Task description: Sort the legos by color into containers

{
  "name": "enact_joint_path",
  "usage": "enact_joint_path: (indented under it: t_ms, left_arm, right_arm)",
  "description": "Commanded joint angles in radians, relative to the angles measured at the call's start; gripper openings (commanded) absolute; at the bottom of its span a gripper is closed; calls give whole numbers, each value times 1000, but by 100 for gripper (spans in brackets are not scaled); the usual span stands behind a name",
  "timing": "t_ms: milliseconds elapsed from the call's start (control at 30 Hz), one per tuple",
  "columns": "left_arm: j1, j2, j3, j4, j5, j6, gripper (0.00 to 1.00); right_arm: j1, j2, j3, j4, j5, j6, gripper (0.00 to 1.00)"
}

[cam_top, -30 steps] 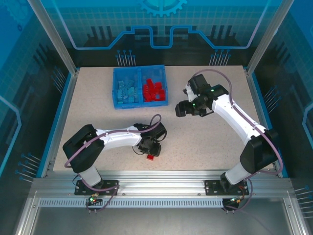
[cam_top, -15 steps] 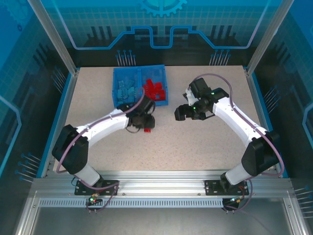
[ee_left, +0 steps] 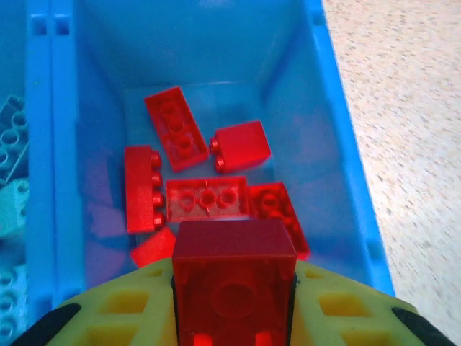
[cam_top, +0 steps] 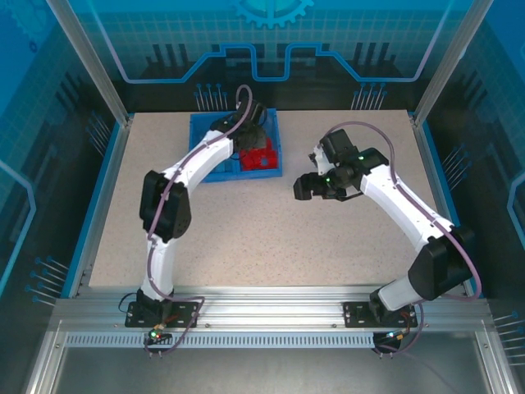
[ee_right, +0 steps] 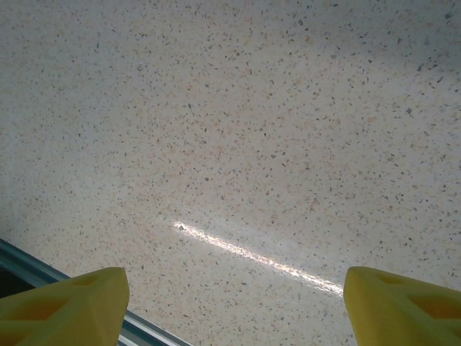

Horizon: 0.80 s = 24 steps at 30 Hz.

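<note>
The blue bin [cam_top: 195, 152] stands at the back of the table, split by a divider wall [ee_left: 61, 144]. Its right container holds several red legos [ee_left: 207, 198] [cam_top: 262, 156]. Light blue legos [ee_left: 11, 137] lie in the left container, mostly cut off by the view's edge. My left gripper [ee_left: 234, 306] [cam_top: 253, 138] hangs over the right container, shut on a red lego [ee_left: 234, 281] that sits between its yellow fingers. My right gripper [cam_top: 306, 187] [ee_right: 234, 295] is open over bare table to the right of the bin, with nothing between its fingers.
The left arm stretches from its base diagonally across the table and over the bin's left container. A metal rail [ee_right: 43, 270] shows at the lower left of the right wrist view. Blue walls frame the table [cam_top: 246, 238] at the back, left and right.
The left arm has swung from the near middle of the table up to the bin, carrying the red lego. The right arm has barely moved.
</note>
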State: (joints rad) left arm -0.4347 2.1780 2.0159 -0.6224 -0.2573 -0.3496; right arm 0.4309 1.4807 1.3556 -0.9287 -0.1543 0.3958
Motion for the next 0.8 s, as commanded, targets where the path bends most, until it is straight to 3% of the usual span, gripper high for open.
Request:
enact_joint_path:
  t_ms: [0,400,600,767]
  left_arm:
    - [8,99,171,-75,-50,31,32]
    - [15,371,693,-292,-37,57,59]
    - [15,312,749,-367,-24,104,60]
    - [8,198,741,-483,-21,161,64]
  right_arm:
    - [-12,-51,12,-42,23,-4,80]
    - [-26,-101,-15,-39,39,14,81]
    - [-27,-127,-42,11,83,0,81]
    - [-35,-205,-149,142,241,-24,81]
